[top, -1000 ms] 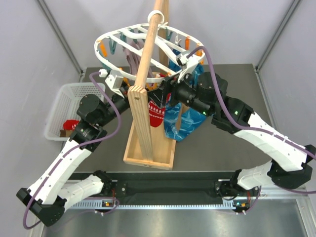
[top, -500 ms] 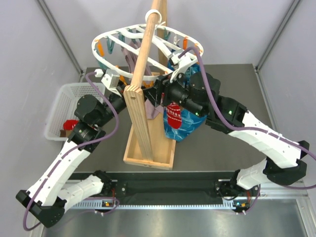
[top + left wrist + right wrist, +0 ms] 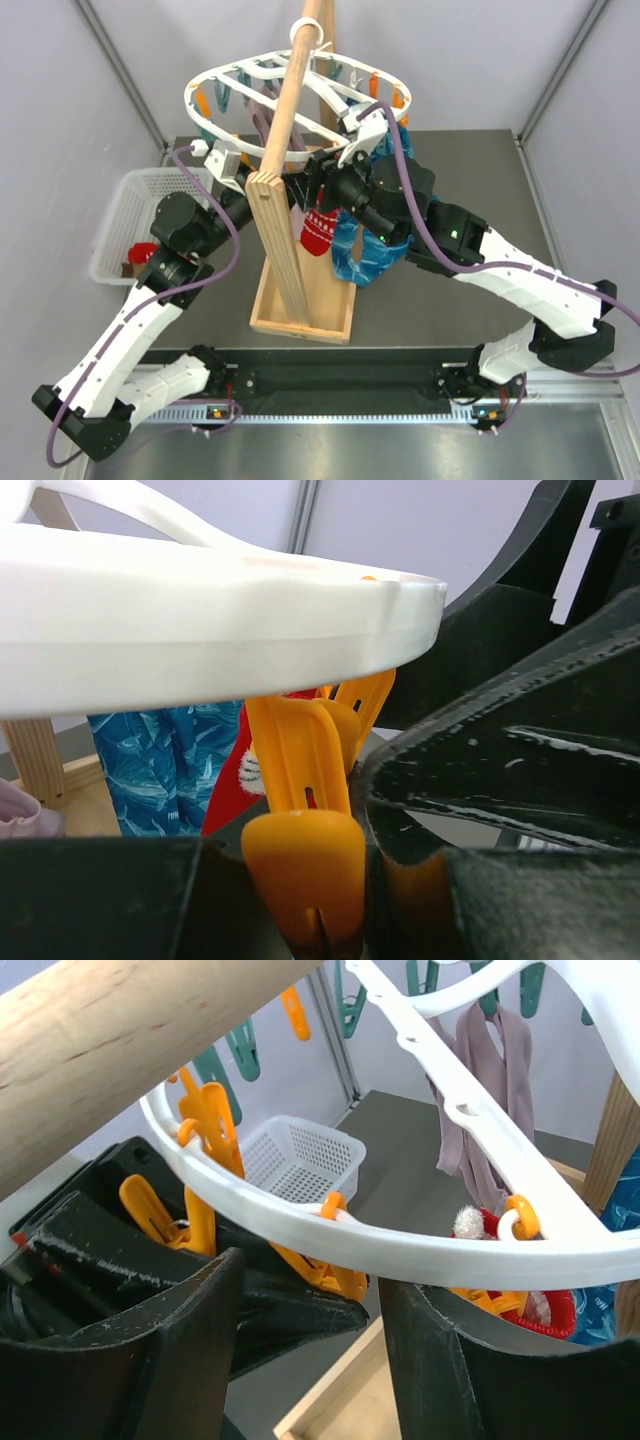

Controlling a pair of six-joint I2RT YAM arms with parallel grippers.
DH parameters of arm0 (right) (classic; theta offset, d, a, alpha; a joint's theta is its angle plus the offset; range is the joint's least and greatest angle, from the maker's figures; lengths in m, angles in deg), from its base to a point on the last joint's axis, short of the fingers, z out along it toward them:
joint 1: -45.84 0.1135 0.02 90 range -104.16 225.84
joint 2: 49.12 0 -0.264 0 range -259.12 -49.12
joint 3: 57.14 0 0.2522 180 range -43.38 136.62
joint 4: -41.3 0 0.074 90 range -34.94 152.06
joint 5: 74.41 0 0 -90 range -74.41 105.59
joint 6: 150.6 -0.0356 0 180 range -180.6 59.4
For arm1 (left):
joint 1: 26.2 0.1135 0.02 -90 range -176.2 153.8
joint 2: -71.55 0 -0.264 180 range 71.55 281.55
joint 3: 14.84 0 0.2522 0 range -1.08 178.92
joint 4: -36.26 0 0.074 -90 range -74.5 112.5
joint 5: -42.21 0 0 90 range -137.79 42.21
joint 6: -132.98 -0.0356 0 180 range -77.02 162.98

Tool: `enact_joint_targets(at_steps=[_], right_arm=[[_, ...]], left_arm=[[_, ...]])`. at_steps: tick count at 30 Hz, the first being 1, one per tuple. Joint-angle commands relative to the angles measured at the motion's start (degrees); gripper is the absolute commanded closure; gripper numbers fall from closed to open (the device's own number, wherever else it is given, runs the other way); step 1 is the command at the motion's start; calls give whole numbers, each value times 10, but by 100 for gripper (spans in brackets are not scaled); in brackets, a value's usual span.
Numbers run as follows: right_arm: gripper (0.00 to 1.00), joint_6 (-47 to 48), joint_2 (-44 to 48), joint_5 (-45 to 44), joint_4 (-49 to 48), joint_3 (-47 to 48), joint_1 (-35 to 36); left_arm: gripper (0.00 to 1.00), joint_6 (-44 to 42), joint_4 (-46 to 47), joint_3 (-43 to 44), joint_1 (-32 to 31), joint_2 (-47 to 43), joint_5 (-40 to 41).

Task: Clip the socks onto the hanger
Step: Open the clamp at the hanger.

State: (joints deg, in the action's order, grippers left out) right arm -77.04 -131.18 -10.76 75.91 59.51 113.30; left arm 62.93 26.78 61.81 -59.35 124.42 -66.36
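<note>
The hanger [image 3: 215,85] hangs from the wooden pole, a white ring with orange and teal pegs. My left gripper [image 3: 300,185] is shut on an orange peg [image 3: 300,865] under the ring's rim [image 3: 200,610]. My right gripper [image 3: 328,188] meets it from the right, open, with the rim [image 3: 400,1250] crossing above its gap [image 3: 310,1360]. A red sock [image 3: 320,230] with white pattern dangles just below both grippers, by orange pegs at my right finger [image 3: 520,1310]. A mauve sock [image 3: 490,1090] hangs from the far side of the ring. Another red sock [image 3: 143,250] lies in the basket.
The wooden pole stand [image 3: 285,215] rises between the arms, and its base frame [image 3: 300,310] sits on the table. A blue patterned cloth [image 3: 365,255] hangs behind the red sock. The white mesh basket [image 3: 125,205] stands at the left edge.
The right arm has pushed left towards the pole and its jaws have narrowed a little. The hanger ring swung left, and the red sock swung right and back. The left gripper kept its grip.
</note>
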Motion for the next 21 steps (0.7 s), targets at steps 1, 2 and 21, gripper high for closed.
enact_joint_targets(at_steps=[1, 2, 21], right_arm=[[45, 7, -21, -35, -84, 25, -1], [45, 6, -24, -35, -91, 25, 0], [85, 18, -30, -68, -131, 3, 5]], left_arm=[[100, -7, -33, 0, -3, -1, -10], [100, -6, -34, 1, -3, -2, -10], [100, -15, -40, 1, -3, -7, -5]])
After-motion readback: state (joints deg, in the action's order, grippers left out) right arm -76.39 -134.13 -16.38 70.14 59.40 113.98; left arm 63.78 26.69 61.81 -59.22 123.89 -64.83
